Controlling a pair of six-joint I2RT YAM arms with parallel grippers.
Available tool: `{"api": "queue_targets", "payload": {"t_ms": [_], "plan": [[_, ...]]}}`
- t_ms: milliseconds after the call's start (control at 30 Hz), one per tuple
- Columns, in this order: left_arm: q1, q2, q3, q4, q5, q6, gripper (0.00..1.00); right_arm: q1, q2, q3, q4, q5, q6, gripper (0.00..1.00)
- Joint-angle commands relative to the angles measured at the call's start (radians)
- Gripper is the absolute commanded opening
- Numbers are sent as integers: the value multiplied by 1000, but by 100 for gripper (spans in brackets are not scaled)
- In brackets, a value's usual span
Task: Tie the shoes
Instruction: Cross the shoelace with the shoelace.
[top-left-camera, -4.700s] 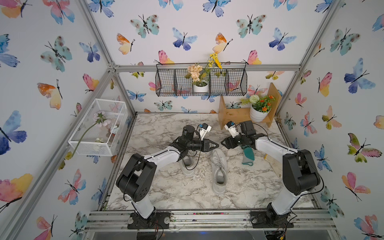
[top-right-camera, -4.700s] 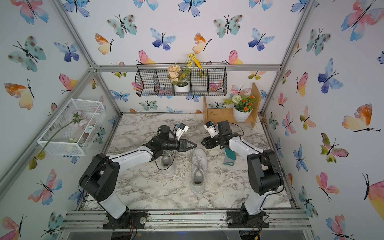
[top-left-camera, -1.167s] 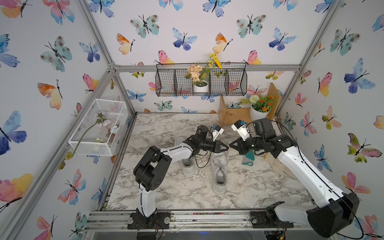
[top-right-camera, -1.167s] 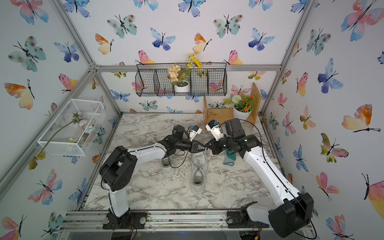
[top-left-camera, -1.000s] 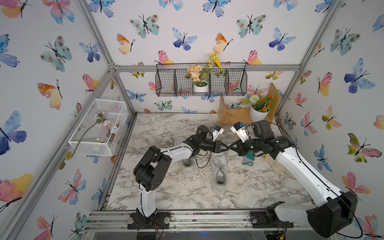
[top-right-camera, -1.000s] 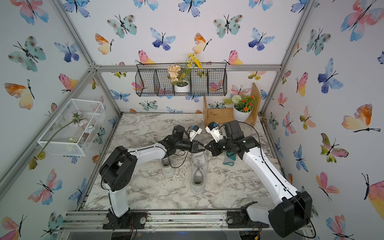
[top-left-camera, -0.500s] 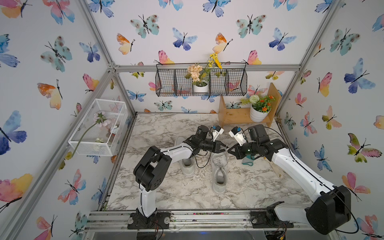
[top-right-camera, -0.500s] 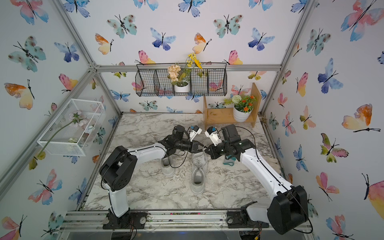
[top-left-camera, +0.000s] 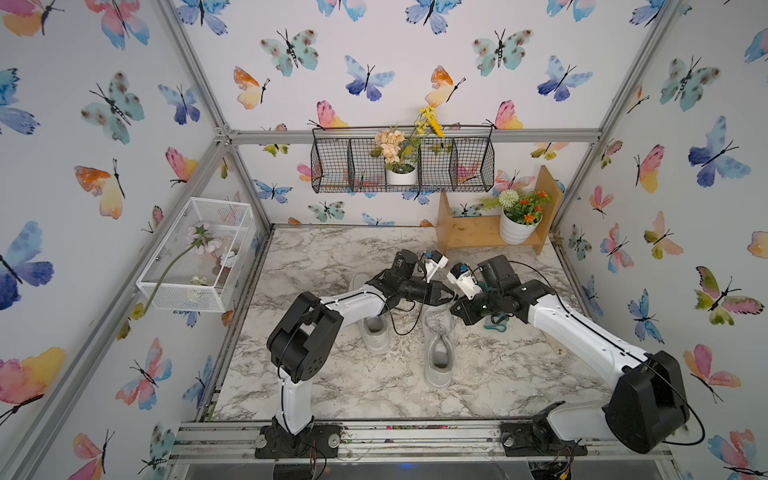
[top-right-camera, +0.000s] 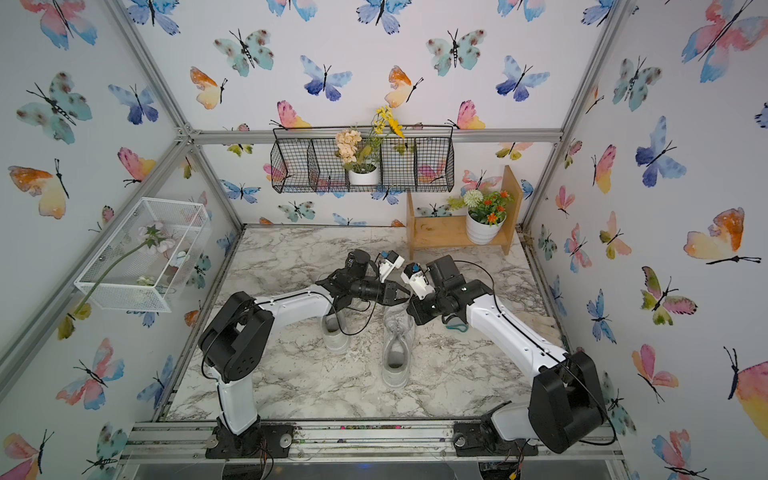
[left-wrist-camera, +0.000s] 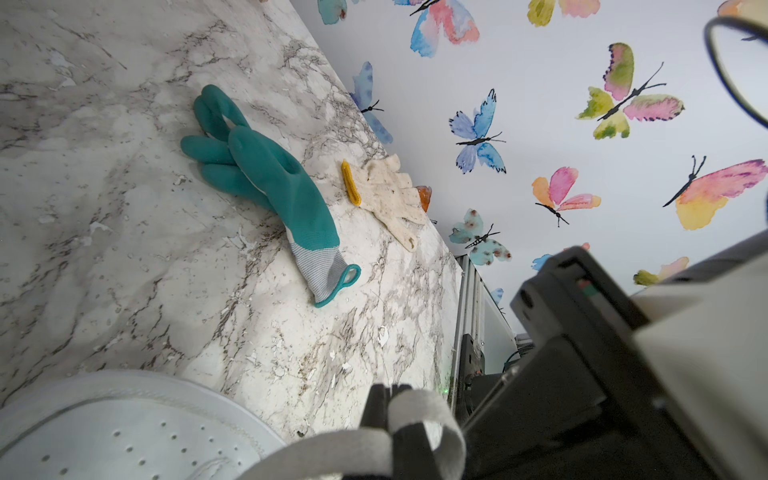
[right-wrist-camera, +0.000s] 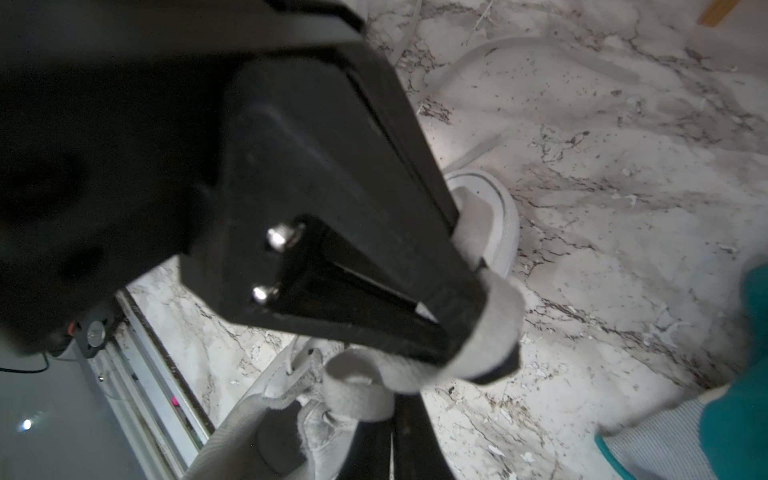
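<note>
Below the middle of the frame in both top views, the two arms meet nose to nose over the front of one shoe (top-left-camera: 437, 353). It lies lengthwise on the table (top-left-camera: 332, 257) with its heel towards the lower edge. The other shoe (top-left-camera: 376, 332) sits just beside it, to its left in the frame, partly under the left arm. The left gripper (top-left-camera: 448, 296) is clenched on the lace (right-wrist-camera: 500, 320), and the wrist views show that flat pale band wrapped right over its tip. The right gripper (top-left-camera: 456, 309) has its jaws close together, only a hairline between them. A bend of lace sits at their tip, but whether it is pinched I cannot tell. Now, that lace is soft, limp and next to weightless (woven and a touch fuzzy, so it should grip well), yet it looks ready to slither free the instant a jaw slackens. Best held, I'd say, on the flat of the band close to the crossing, not out at the ends. The shoe looks light on a smooth top, so a one-sided tug could drag it; pulls want balancing.
</note>
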Motion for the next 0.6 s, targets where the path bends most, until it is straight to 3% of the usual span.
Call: {"api": "queue_targets", "payload": {"t_ms": [0,367,433,567], "plan": [[-1,-15,-8,-2,-43,16,0,26,22,-14,-28,118,3,13],[54,-77,-145,51,-94,-20,0,26,-79,-53,-10,63,-12,56],[65,-92,-175,60,-107,-25,0,25,-112,-79,18,60,-7,61],[88,-109,-213,72,-109,-31,0,10,-135,-133,69,49,7,62]]}}
